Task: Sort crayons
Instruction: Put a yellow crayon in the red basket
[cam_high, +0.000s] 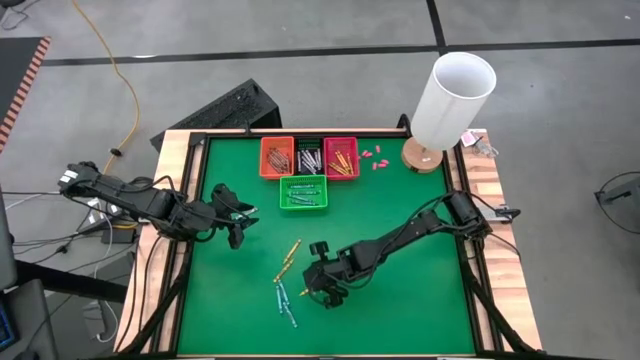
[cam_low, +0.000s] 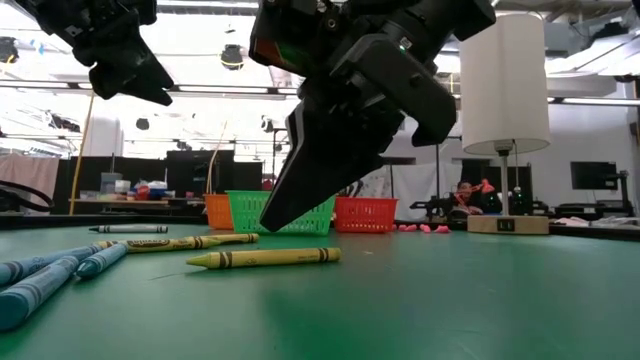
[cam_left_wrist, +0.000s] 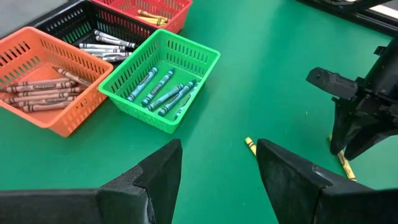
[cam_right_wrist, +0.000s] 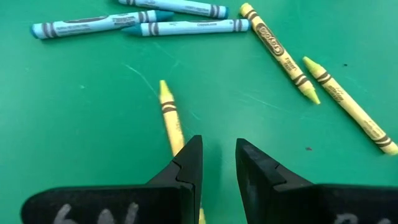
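**Four baskets filled, loose crayons low on the counter**

Upper centre of the high view: orange basket (cam_high: 276, 157) with brownish sticks, black basket (cam_high: 309, 158) with grey-white, red basket (cam_high: 341, 157) with yellow, green basket (cam_high: 303, 192) with blue. Loose crayons (cam_high: 287, 275) lie on the green counter (cam_high: 420, 290), lower centre. Left gripper (cam_high: 238, 216) hovers with fingers spread; right gripper (cam_right_wrist: 217, 163), fingers slightly parted and empty, stands beside a yellow crayon (cam_right_wrist: 169, 116). Only the low view shows the room's shelves behind.
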